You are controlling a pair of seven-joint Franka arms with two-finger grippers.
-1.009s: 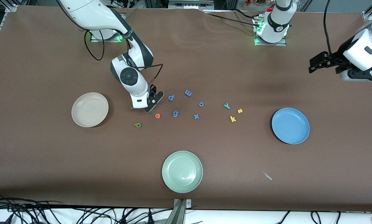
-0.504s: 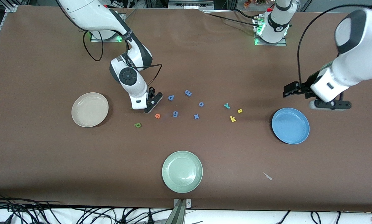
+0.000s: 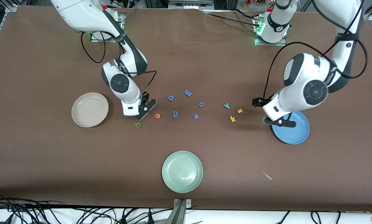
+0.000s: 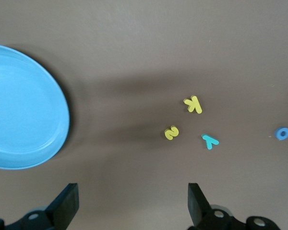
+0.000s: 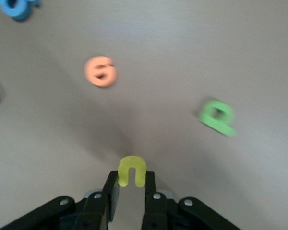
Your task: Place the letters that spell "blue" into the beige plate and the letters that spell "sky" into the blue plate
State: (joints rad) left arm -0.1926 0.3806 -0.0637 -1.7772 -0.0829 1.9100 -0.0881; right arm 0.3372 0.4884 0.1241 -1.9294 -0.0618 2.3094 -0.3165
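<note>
My right gripper (image 3: 144, 109) is shut on the yellow u (image 5: 132, 171), which sticks out between its fingertips in the right wrist view. It hangs over the table between the beige plate (image 3: 80, 109) and the orange e (image 3: 157, 115). The green p (image 3: 138, 125) lies close by, nearer the camera. My left gripper (image 3: 268, 112) is open and holds nothing. It hovers at the edge of the blue plate (image 3: 294, 132), on the side toward the yellow s (image 3: 240, 110), yellow k (image 3: 232, 118) and teal y (image 3: 227, 105). Both plates hold nothing.
Several blue-violet letters (image 3: 175, 114) lie scattered mid-table between the two letter groups. A pale green plate (image 3: 182, 171) sits nearer the camera. A small pale scrap (image 3: 268, 176) lies near the front edge.
The left arm swung in from its end of the table to the blue plate's edge. The right gripper shut on the yellow u and shifted slightly toward the beige plate.
</note>
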